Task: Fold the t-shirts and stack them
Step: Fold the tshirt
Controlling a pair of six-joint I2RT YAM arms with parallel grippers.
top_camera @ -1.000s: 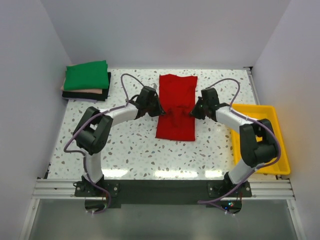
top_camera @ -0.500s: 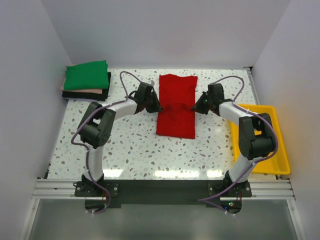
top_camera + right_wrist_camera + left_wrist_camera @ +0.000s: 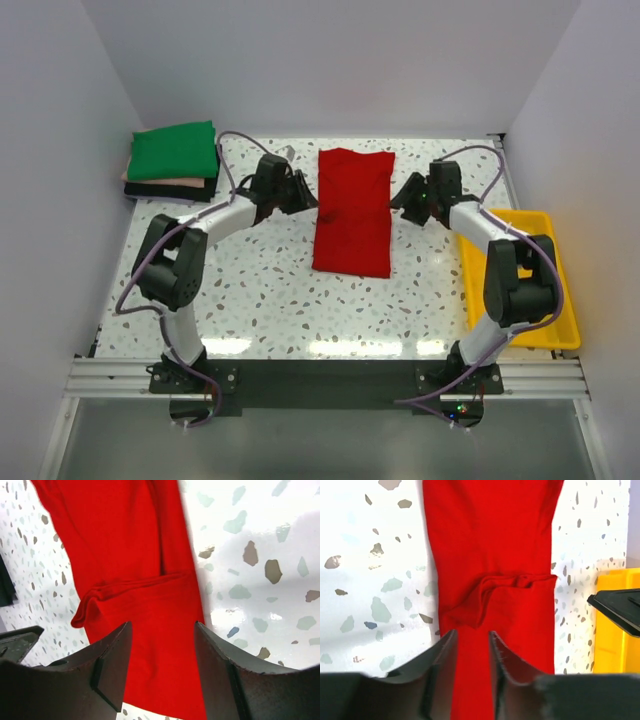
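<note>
Backing off either side of the shirt (image 3: 352, 212), you are leaving it a strip with its lower part folded up to the middle, left gripper (image 3: 303, 195) narrow, right gripper (image 3: 401, 199) wide, both empty.

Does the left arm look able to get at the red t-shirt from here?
Probably yes. The left gripper hovers open just beside the left edge of the red t-shirt, with nothing standing between them. The right gripper is across the shirt, out of its way.

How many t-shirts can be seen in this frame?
4. The red shirt lies flat in the middle. The others are in a folded stack at the far left: green shirt on top, pale pink shirt beneath, black shirt lowest. The stack may hide more.
</note>
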